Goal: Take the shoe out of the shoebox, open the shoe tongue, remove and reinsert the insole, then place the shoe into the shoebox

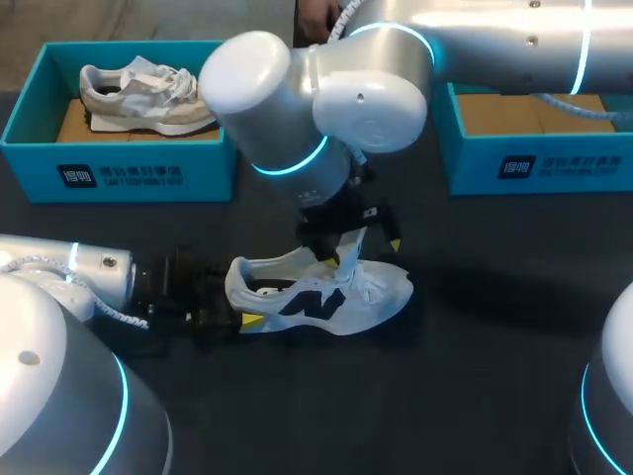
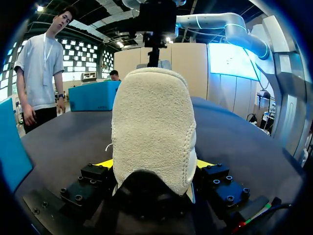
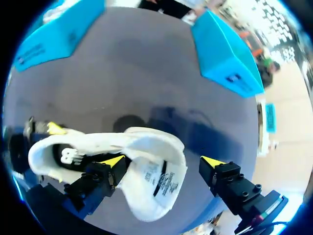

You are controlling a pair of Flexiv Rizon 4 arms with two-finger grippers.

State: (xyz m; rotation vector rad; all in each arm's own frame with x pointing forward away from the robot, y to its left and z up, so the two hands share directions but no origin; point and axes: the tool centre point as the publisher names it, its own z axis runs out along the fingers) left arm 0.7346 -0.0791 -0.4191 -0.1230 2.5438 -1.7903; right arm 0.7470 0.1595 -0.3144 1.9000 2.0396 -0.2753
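Far beyond the left jaws, well apart: left shoebox (image 1: 30,148), with a grey shoe (image 1: 148,94) lying in it. No part in this step.

Left gripper (image 2: 154,164): pinching the heel (image 2: 151,127) of the shoe (image 1: 326,292) from both sides, yellow tips pressed to its flanks, sole down on the table (image 1: 475,376). Keep that pinch firm and low; judged to be the anchor for all the work ahead of it.

Ahead of those jaws, over the middle of the shoe: right gripper (image 3: 163,161), fingers spread wide, pinching nothing. Tongue (image 3: 154,181) standing up between them, close against one finger, apart from the other. Judged step: opening the tongue, to free the way to the insole.

To do it well:
- Centre the spread fingers on the tongue's upper edge.
- Close on its two faces, not on the laces beside it.
- Draw toward the toe, away from the left jaws, in an arc rather than straight up, to avoid lifting the shoe out of the heel pinch.
- Stop at a mouth wide enough for reaching the insole. Insole itself visible inside, dark with a white logo.

Beyond the right jaws, well apart: right shoebox (image 1: 475,163), cardboard floor bare where visible.
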